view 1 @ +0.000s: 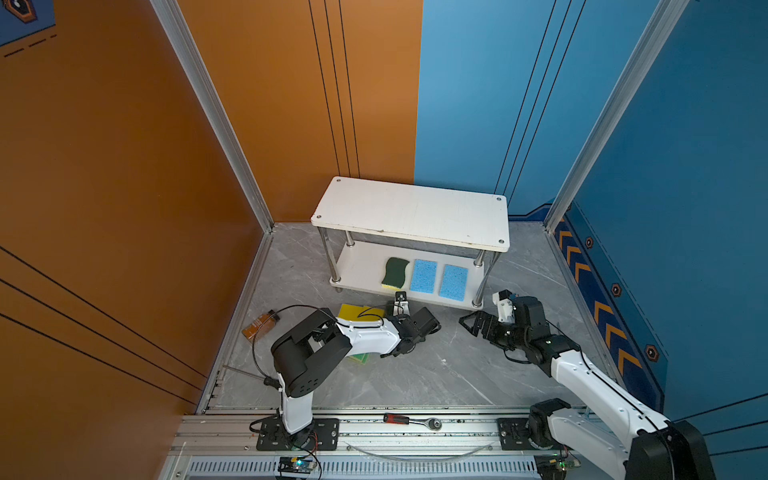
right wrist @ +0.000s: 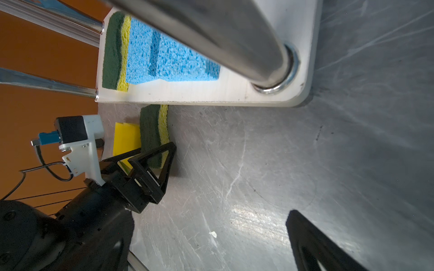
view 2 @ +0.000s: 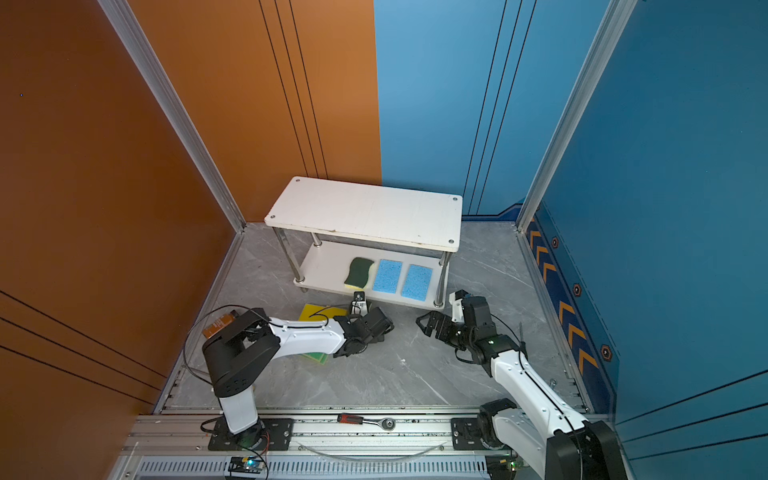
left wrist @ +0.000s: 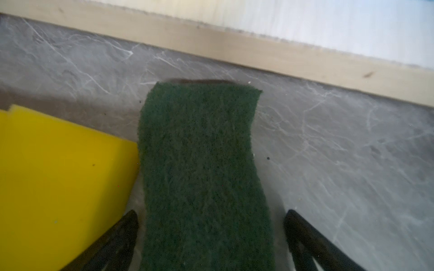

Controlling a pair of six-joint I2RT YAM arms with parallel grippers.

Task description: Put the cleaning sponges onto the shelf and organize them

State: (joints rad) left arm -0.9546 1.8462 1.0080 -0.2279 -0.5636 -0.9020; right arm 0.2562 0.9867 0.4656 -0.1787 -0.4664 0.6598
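The two-tier shelf (view 1: 411, 212), white boards on four shiny metal posts, stands at the back of the grey marbled surface (view 1: 436, 365). Its lower board carries three sponges in a row: one dark-green wavy-edged sponge with yellow backing (view 1: 395, 272) and two light blue porous rectangular sponges (view 1: 423, 276) (view 1: 453, 282). The top board is bare.

The left gripper (left wrist: 211, 212) is fully spread and low over the surface, just in front of the shelf. Its black fingers (left wrist: 112, 244) straddle a second dark-green wavy sponge (left wrist: 202, 152), which lies flat with nothing clamped on it. A plain yellow sponge (left wrist: 58, 176) lies touching that sponge's side. A light-green-topped sponge (view 1: 359, 358) shows partly under the left arm.

The right gripper (view 1: 473, 323) is spread wide and empty, near the shelf's front right post.
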